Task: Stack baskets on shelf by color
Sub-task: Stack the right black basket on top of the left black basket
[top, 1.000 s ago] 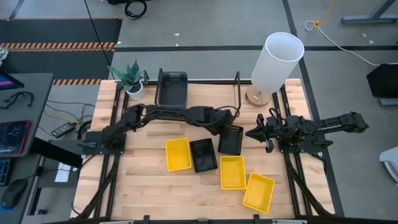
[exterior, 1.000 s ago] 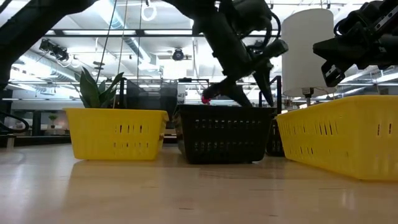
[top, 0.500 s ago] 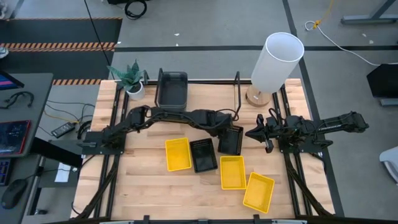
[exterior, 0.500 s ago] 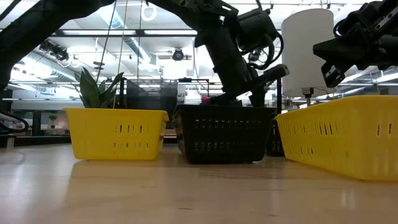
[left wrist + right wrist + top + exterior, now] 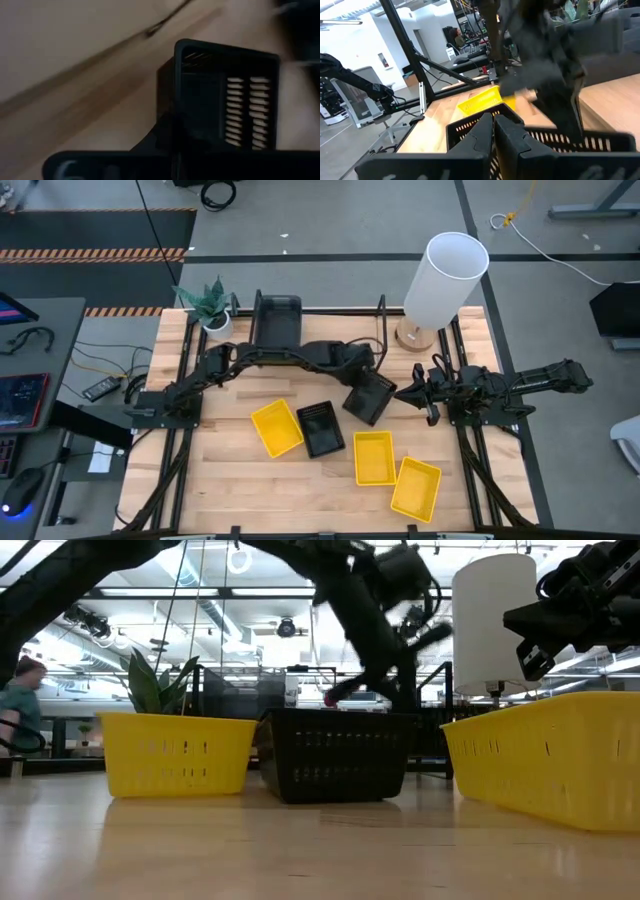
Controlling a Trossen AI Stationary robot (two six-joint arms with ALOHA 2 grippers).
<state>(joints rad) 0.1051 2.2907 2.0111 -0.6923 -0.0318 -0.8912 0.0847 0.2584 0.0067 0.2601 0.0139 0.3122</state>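
Note:
My left gripper (image 5: pixel 357 380) reaches from the table's left to its middle and is shut on a black basket (image 5: pixel 372 402) with perforated walls (image 5: pixel 240 110). That basket lies askew, right of a second black basket (image 5: pixel 321 428). Yellow baskets lie at the left (image 5: pixel 277 427), near middle (image 5: pixel 373 457) and near right (image 5: pixel 416 487). A dark grey basket (image 5: pixel 276 320) sits on the shelf (image 5: pixel 335 330) at the far edge. My right gripper (image 5: pixel 405 395) hangs shut and level at the right, holding nothing. My left gripper holds the black basket by the rim of its wall (image 5: pixel 170 117) at the end nearest the arm, pinched between the two fingers. The fingers slant down from the table's far left. The basket is turned askew; whether it is clear of the table I cannot tell.
A tall white lamp (image 5: pixel 445 280) stands at the far right corner and a potted plant (image 5: pixel 208 305) at the far left. The shelf's upright black loops (image 5: pixel 382 320) rise at its ends. A person (image 5: pixel 15 710) shows in the room behind.
My left gripper has shut on the right black basket's rim and drawn back a little toward the far left; that basket has turned askew. The left yellow basket and the middle black basket have turned and slid slightly toward the table's left.

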